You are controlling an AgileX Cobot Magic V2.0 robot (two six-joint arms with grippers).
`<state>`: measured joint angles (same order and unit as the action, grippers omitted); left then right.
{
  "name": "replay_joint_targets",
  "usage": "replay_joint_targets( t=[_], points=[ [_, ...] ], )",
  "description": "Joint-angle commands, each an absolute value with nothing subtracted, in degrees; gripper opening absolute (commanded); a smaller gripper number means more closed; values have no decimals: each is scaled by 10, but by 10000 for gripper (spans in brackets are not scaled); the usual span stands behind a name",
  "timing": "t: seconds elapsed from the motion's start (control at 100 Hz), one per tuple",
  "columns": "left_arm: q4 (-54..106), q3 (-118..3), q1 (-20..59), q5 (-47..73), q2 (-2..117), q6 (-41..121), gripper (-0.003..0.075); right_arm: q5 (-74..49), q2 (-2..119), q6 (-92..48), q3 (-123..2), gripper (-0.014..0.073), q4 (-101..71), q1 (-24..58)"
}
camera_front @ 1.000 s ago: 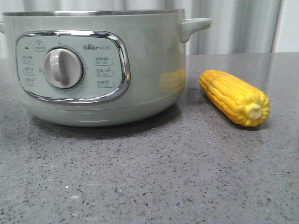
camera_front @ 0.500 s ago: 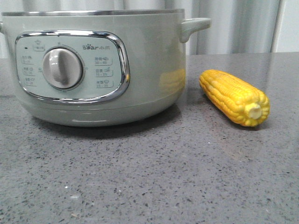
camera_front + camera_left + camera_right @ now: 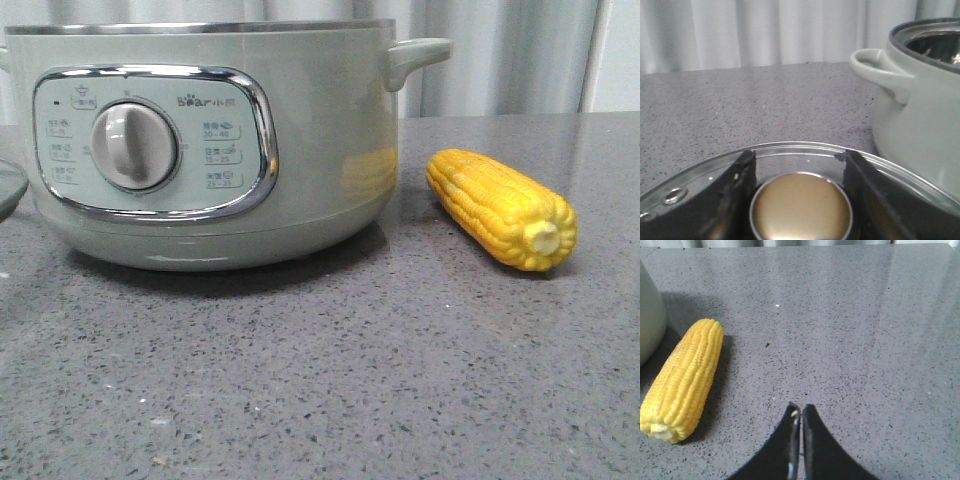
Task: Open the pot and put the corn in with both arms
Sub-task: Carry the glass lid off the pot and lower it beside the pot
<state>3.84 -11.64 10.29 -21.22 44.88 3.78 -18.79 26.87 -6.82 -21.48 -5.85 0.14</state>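
Note:
The pale-green pot [image 3: 320,140] stands at the left of the table with no lid on it. Its steel inside shows in the left wrist view [image 3: 920,125]. My left gripper [image 3: 796,157] is shut on the brass-coloured knob [image 3: 800,207] of the glass lid [image 3: 685,175] and holds it beside the pot, over the table. The lid's edge [image 3: 8,185] shows at the left border of the front view. The yellow corn [image 3: 500,205] lies on the table right of the pot. My right gripper [image 3: 800,407] is shut and empty above bare table, beside the corn [image 3: 685,380].
The grey speckled table [image 3: 330,380] runs to the front and right. The pot's side handle [image 3: 880,67] sticks out toward the lid. Pale curtains [image 3: 500,50] hang behind the table. The pot's wall [image 3: 647,315] is just past the corn.
The lid's edge has come into the front view at the left border, low beside the pot. The pot and the corn have not moved.

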Motion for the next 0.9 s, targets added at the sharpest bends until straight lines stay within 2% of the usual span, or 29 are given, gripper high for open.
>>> replay_joint_targets(
  t=[0.0, 0.35, 0.58, 0.65, 0.82, 0.89],
  points=[
    [41, -138, 102, -342, 483, 44, -20, -145, 276, -72, -230, -74, -61, -2],
    [71, -138, 102, -482, 628, 52, -20, -147, 276, -72, -230, -74, -61, -2],
    [71, -138, 102, -502, 683, 52, -13, -147, 276, -72, -230, -74, -61, -2],
    [71, -138, 102, -503, 693, 52, 24, -147, 276, -72, -230, -74, -61, -2],
    [71, -138, 102, -507, 700, 52, 206, -147, 276, -72, -230, -74, -61, -2],
    [71, -138, 102, -509, 700, 52, 256, -147, 276, -72, -230, -74, -61, -2]
  ],
)
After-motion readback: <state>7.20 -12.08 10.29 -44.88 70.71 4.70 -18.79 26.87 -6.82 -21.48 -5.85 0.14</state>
